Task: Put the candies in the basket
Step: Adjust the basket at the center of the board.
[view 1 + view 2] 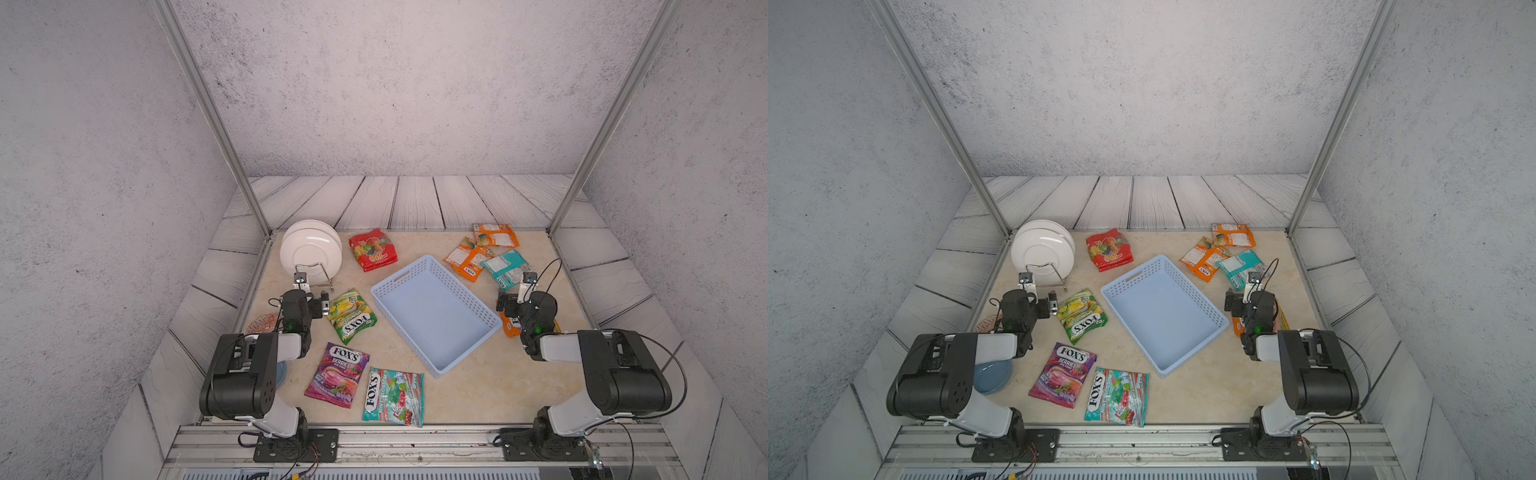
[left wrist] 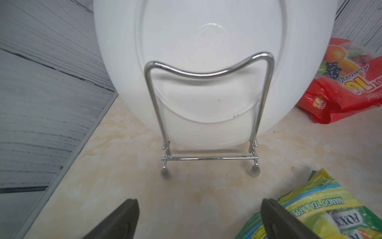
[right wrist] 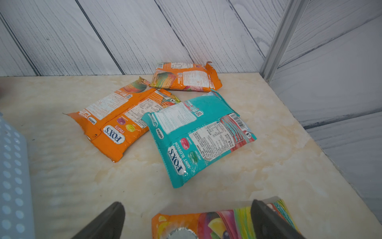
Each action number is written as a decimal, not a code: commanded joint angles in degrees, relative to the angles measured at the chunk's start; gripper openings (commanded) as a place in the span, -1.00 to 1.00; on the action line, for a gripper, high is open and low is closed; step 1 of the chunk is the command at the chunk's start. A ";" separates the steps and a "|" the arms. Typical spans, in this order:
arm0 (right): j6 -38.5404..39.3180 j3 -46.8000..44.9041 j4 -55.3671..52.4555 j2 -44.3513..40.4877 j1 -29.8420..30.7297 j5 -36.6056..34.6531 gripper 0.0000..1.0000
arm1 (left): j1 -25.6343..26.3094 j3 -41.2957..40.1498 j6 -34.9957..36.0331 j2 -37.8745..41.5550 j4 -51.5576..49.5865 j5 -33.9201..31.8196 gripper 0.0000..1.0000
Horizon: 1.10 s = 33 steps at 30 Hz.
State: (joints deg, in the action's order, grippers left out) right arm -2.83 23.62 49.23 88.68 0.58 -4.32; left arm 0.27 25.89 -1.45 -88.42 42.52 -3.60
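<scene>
Basket [image 1: 434, 318] sat empty mid-bench, askew, with none of the candies in it. Eight bags counted, all lying flat on the bench [image 1: 469, 386]. Green bag [image 1: 352, 316] lay just beside the basket on its left side. Purple bag [image 1: 337, 375] and mint bag [image 1: 394, 397] lay toward the front, red bag [image 1: 373, 249] at the back by the plates [image 1: 309, 249]. On the right, back orange bag [image 1: 496, 235], middle orange bag [image 1: 468, 258] and teal bag [image 1: 504, 268] touched or overlapped in a cluster. Near orange bag [image 3: 217, 224] was mostly hidden under the right arm in both top views. Right hand [image 3: 188, 203] was spread wide and empty over that near orange bag, one finger above its edge. Left hand [image 2: 199, 203] was likewise spread and empty, facing the plate rack [image 2: 206, 72], green bag just off one finger. Judged: first pick not yet made, task at its start. Next move is probably right hand reaching to the teal bag. Film looked slick and flat, so fingers would need to press to the bench, pinch a crimped edge or the bulge, then lift clear of the basket's perforated wall before letting go.
</scene>
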 commanded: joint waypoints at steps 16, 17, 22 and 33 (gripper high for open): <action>-21.36 10.19 -33.86 -22.15 0.23 -4.52 0.98 | 0.31 27.94 -0.39 13.47 -58.46 7.98 0.97; -23.35 10.22 -33.45 -22.71 0.19 -3.80 0.98 | 0.30 28.48 -0.57 14.39 -60.41 9.20 0.97; -34.97 11.14 -35.82 -23.04 0.23 -2.55 0.98 | 0.30 29.07 0.61 16.92 -63.79 16.14 0.97; -24.53 36.79 -57.32 -3.73 4.22 12.21 0.98 | 0.51 25.63 4.00 16.35 -60.45 22.46 0.97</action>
State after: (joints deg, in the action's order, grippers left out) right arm -30.83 56.31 0.71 81.19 2.66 3.09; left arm 0.49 52.10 1.23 -71.90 -18.09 16.43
